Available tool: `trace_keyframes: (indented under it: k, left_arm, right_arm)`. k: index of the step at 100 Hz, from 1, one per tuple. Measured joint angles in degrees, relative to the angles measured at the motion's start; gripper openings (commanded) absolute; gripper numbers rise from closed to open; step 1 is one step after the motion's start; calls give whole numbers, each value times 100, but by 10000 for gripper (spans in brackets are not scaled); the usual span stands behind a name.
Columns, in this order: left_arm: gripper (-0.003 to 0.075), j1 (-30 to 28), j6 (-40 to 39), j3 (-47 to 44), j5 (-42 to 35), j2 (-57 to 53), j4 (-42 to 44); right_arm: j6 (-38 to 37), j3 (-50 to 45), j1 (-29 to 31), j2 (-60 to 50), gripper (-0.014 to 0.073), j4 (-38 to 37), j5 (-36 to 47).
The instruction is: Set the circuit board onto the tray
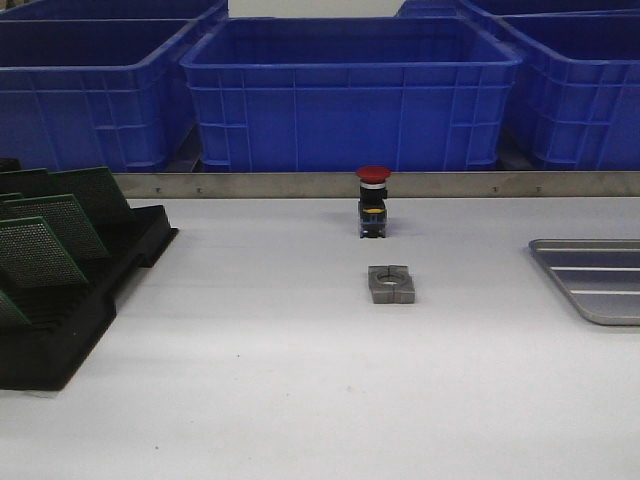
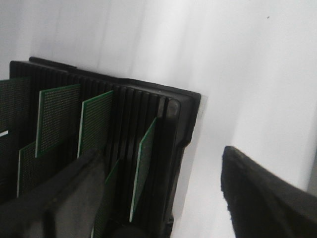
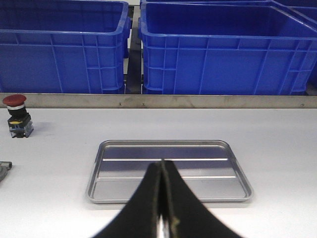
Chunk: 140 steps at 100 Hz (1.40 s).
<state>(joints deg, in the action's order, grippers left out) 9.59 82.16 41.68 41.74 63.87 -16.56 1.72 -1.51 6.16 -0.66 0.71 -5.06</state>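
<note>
Several green circuit boards stand upright in the slots of a black rack at the table's left. In the left wrist view my left gripper hangs open over the rack's end. One circuit board stands between its fingers, touching neither. The silver-grey tray lies empty at the right edge of the table. My right gripper is shut on nothing, just on the near side of the tray. Neither gripper shows in the front view.
A red-capped push button stands mid-table, with a small grey metal block in front of it. Large blue bins line the back behind a metal strip.
</note>
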Motion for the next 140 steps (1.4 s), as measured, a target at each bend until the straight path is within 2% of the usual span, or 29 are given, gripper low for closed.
trace_keyframes:
  k: [53, 60, 79, 97, 123, 140]
  left_arm:
    - [445, 80, 116, 36, -1082, 1547, 0]
    - [395, 80, 116, 36, -1091, 1624, 0]
    - [153, 90, 116, 36, -1116, 1637, 0]
    - [-20, 90, 116, 47, -1129, 1637, 0]
    - [-20, 90, 170, 47, -1174, 1612, 88]
    - [-20, 123, 170, 47, -766, 1180, 100]
  right_arm:
    - [0, 0, 0, 0, -113, 0, 0]
    - [0, 0, 0, 0, -113, 0, 0]
    - [0, 0, 0, 0, -113, 0, 0]
    - [0, 0, 0, 0, -113, 0, 0]
    - [0, 0, 0, 0, -113, 0, 0]
    - [0, 0, 0, 0, -113, 0, 0]
